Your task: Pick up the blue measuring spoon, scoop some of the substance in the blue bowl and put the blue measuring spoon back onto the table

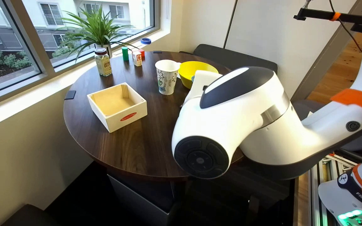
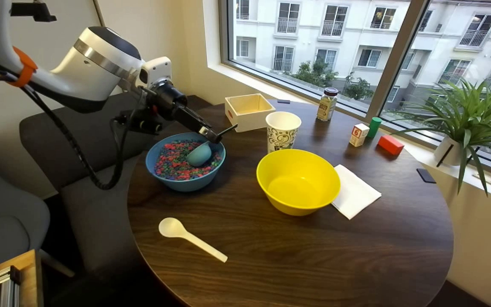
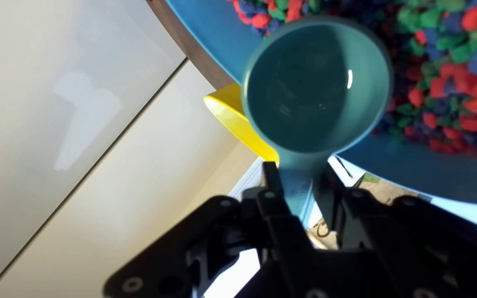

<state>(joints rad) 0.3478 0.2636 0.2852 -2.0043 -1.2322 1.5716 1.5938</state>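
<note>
The blue measuring spoon [image 2: 199, 155] is in my gripper [image 2: 212, 135], its cup over the granules in the blue bowl [image 2: 186, 186]. In the wrist view, my gripper [image 3: 299, 174] is shut on the spoon's handle. The spoon's cup [image 3: 317, 87] shows a bare inside with no granules visible. The substance [image 2: 176, 164], red, green and blue granules, fills the bowl and also shows in the wrist view [image 3: 462, 91]. Whether the cup touches the granules is unclear. The table [image 2: 271, 260] is dark brown. In an exterior view, the arm hides the bowl, spoon and gripper.
A yellow bowl [image 2: 298, 187], a paper cup [image 2: 281, 130] and a wooden box [image 2: 249, 115] stand near the blue bowl. A whitish spoon [image 2: 194, 239] lies at the front. A napkin [image 2: 354, 192], blocks [image 2: 390, 145] and a jar [image 2: 327, 104] are farther right.
</note>
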